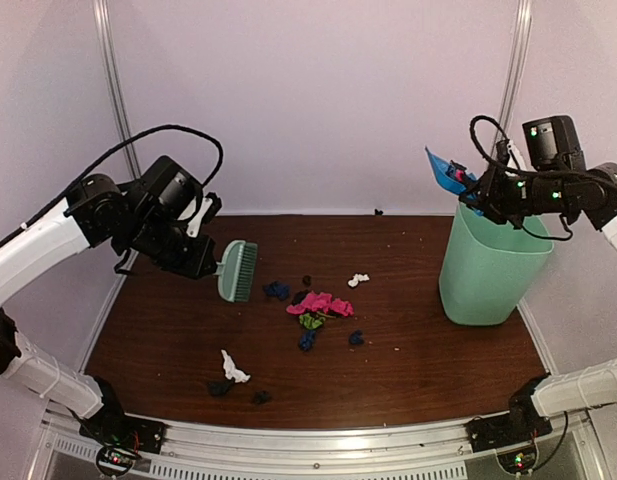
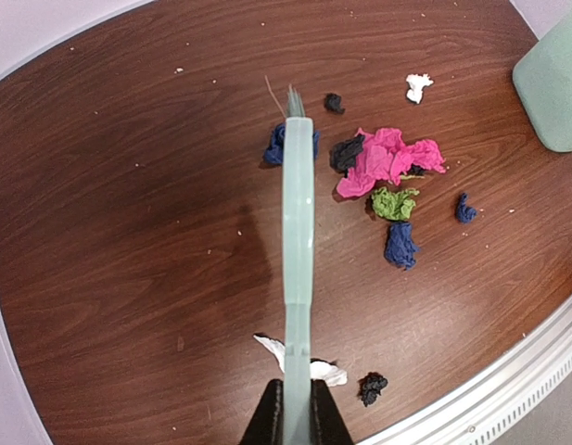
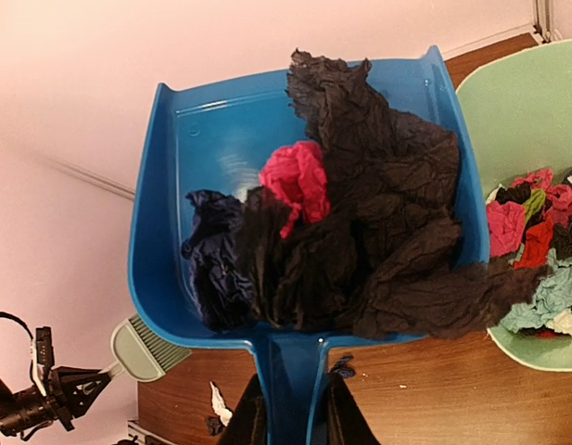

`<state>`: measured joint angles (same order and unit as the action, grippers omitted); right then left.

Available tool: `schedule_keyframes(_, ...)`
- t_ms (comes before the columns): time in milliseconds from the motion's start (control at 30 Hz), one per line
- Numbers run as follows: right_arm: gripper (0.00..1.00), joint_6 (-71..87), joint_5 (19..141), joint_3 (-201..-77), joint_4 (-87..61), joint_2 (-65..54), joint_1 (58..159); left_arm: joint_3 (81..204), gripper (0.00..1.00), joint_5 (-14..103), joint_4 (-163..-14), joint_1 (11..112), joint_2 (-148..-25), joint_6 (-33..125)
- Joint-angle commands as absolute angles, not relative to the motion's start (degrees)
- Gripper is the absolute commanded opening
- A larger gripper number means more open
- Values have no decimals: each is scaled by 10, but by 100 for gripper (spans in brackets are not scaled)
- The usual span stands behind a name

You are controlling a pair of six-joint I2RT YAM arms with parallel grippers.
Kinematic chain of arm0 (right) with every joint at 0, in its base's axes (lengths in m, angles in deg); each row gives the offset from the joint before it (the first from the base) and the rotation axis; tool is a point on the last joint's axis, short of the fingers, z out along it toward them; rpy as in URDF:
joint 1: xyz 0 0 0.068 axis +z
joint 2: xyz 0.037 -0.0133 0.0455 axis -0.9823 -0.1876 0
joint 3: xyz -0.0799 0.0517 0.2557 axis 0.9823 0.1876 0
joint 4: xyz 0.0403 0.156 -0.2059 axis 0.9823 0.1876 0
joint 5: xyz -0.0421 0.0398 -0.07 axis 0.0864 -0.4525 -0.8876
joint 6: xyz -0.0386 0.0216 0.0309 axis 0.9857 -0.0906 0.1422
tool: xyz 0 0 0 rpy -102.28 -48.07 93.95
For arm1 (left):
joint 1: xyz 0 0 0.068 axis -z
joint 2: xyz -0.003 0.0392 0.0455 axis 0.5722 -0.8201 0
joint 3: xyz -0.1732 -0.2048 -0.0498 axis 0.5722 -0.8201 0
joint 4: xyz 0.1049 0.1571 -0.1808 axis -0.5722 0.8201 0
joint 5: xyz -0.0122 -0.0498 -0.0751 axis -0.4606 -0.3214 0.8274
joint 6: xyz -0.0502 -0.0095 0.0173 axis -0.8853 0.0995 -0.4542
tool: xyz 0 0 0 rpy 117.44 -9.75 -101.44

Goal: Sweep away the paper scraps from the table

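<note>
Paper scraps lie mid-table (image 1: 168, 330): a pink wad (image 1: 321, 303), a green one (image 1: 310, 321), dark blue ones (image 1: 276, 290), white ones (image 1: 233, 368) and black ones (image 1: 221, 386). My left gripper (image 1: 210, 262) is shut on the handle of a mint-green brush (image 1: 237, 271), held above the table left of the pile. From the left wrist the brush (image 2: 298, 213) shows edge-on between my fingers (image 2: 298, 394), left of the pink wad (image 2: 387, 158). My right gripper (image 1: 471, 190) is shut on a blue dustpan (image 3: 202, 139) loaded with black paper (image 3: 387, 232) and a pink wad (image 3: 298, 176); its handle sits in the gripper (image 3: 293, 380).
A mint-green bin (image 1: 488, 265) stands at the table's right side, and the dustpan (image 1: 446, 170) is tilted at its rim. Inside the bin (image 3: 517, 102) lie several coloured scraps (image 3: 545, 241). White walls enclose the back and sides. A silver rail (image 1: 308, 440) runs along the near edge.
</note>
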<state>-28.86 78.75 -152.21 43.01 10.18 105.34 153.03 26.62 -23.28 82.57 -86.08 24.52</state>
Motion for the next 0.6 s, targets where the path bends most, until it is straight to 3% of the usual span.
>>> schedule_keyframes(0, 0, -335, 826, -1502, 434, 134, 1030, 1552, 0, 279, -260, 822, -869, 255)
schedule_keyframes(567, 0, -398, 957, -1441, 393, 168, 921, 1552, 0, 314, -263, 821, -869, 245)
